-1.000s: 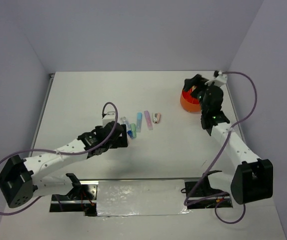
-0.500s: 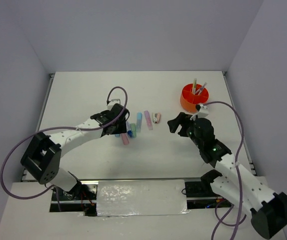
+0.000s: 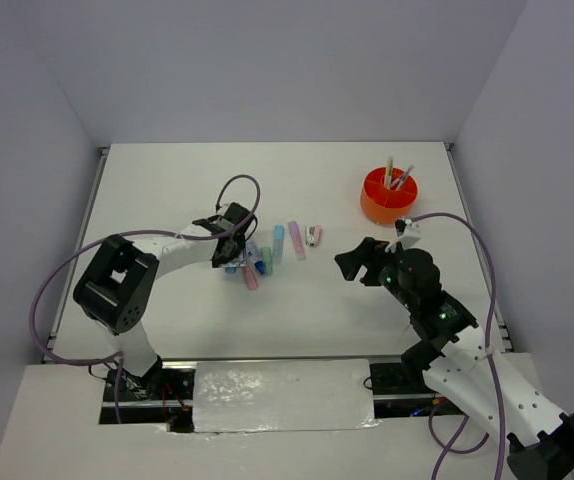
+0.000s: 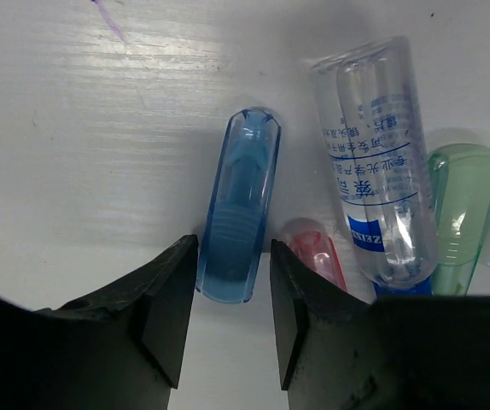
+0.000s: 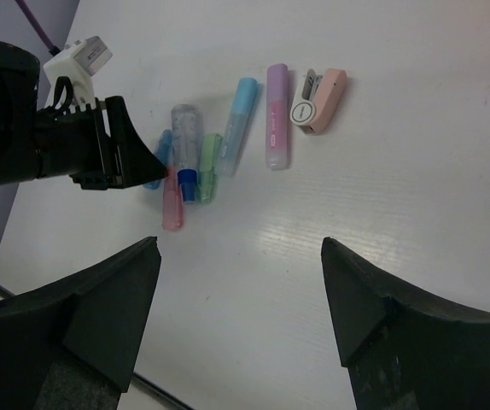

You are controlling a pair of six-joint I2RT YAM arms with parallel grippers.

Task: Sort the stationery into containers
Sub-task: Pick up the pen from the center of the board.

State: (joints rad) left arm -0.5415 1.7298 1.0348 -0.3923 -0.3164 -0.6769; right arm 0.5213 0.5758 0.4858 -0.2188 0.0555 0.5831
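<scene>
The stationery lies in a row at mid-table: a blue translucent piece (image 4: 241,205), a pink one (image 4: 317,256), a clear tube (image 4: 377,171) with a blue cap, a green piece (image 4: 467,205), a light-blue marker (image 5: 238,120), a purple marker (image 5: 277,115) and a small pink stapler (image 5: 320,101). My left gripper (image 4: 233,282) is down at the row's left end (image 3: 232,255). Its jaws flank the blue piece's near end with slivers of gap. My right gripper (image 5: 241,248) hovers wide open and holds nothing, to the right of the row (image 3: 357,262). The orange container (image 3: 388,197) holds two pens (image 3: 403,177).
The orange pot stands at the back right, near the right wall. The left arm's purple cable (image 3: 237,195) loops above the row. Table edges run along the left and back walls.
The left gripper has come to the row's left end and narrowed its jaws round the blue piece. The right arm has drawn back from the pot towards mid-table.
</scene>
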